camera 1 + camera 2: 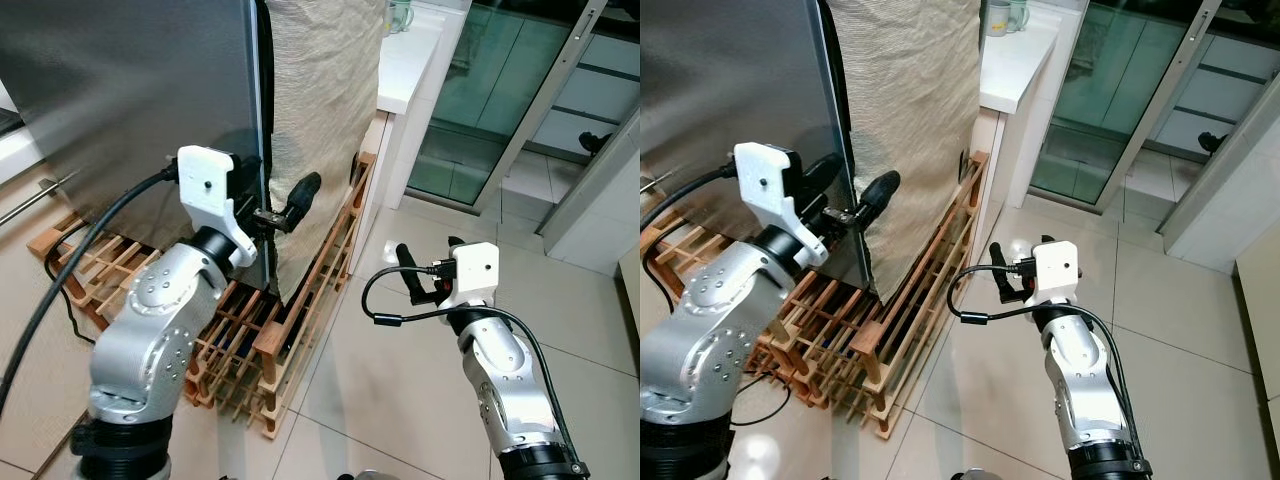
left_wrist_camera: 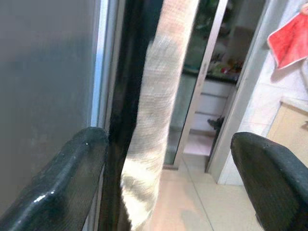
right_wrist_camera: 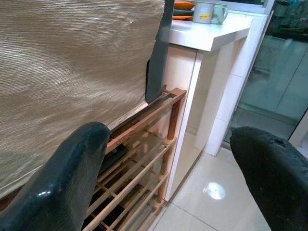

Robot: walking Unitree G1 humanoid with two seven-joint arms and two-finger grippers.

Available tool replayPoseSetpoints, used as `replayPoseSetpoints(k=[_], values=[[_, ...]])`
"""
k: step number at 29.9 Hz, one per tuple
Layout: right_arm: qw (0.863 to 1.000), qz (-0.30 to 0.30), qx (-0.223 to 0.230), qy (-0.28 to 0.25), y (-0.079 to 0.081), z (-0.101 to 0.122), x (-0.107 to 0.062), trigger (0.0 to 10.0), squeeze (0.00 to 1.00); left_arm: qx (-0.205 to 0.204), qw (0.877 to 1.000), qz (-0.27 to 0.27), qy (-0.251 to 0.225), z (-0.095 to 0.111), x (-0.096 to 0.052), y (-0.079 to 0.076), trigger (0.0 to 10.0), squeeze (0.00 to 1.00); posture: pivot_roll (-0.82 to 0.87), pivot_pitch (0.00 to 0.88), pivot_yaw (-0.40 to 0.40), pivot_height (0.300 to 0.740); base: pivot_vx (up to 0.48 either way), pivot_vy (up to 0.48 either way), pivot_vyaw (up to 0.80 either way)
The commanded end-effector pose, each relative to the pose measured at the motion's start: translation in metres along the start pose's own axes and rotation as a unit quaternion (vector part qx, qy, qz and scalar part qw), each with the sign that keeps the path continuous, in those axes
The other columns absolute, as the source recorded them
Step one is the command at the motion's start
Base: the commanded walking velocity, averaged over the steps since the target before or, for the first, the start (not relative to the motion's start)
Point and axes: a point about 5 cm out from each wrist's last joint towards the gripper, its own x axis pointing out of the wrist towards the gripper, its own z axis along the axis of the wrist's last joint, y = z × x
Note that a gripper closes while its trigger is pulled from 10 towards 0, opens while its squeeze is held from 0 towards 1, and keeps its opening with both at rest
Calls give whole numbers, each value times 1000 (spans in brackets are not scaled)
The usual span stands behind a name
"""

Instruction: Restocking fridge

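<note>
The fridge's grey steel door (image 1: 130, 90) stands shut at the left, and a beige woven cloth (image 1: 320, 100) hangs over the side of the fridge. My left gripper (image 1: 272, 208) is raised to the door's right edge and is open. One finger lies on the door side and the other finger (image 1: 300, 193) on the cloth side. In the left wrist view the dark door edge (image 2: 126, 120) and the cloth run between the two fingers. My right gripper (image 1: 428, 268) hangs open and holds nothing over the tiled floor, to the right of the fridge.
A slatted wooden rack (image 1: 300, 320) sits under and beside the fridge, with black cables on it. Behind the fridge a white counter (image 1: 410, 60) carries mugs (image 3: 211, 12). A glass sliding door (image 1: 480, 100) stands to the right. Tiled floor (image 1: 400, 390) lies open ahead.
</note>
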Motion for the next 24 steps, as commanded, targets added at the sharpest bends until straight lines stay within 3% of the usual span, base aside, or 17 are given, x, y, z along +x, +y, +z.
replayPoseSetpoints(k=[1,9,12,15,18,19,20,22,24], values=[[1000,1,-6,-5,-2,2,1,10000,0,3,1000,-11,-10,4,8,-6,10000,0,-42,0,-47,740,0,0,0],[1000,-1,-5,-5,-1,2,1,10000,0,11,1000,5,5,0,16,-5,10000,0,-50,0,-42,740,0,0,0],[1000,-1,-4,-6,-1,2,1,10000,0,-10,1000,16,6,-1,22,-6,10000,0,-51,0,-41,740,0,0,0],[1000,2,-2,-7,0,3,2,10000,0,-10,995,-97,-14,2,37,-38,10000,0,-46,0,-51,740,0,0,0],[999,37,9,-2,6,5,-1,10000,0,-13,975,-218,-28,5,51,-64,10000,0,-56,0,-66,740,0,0,0],[999,37,9,-2,6,5,-1,10000,0,-13,975,-218,-28,5,51,-64,10000,0,-56,0,-66,740,0,0,0],[998,65,13,7,11,4,-6,10000,0,-16,964,-262,-35,8,59,-74,10000,0,-68,0,-62,740,0,0,0],[997,76,15,13,12,3,-8,10000,0,-13,960,-278,-37,10,61,-79,10000,0,-68,0,-62,740,0,0,0],[995,86,27,46,9,-8,-21,10000,0,-62,938,-336,-56,19,73,-100,10000,0,-93,0,-47,740,0,0,0]])
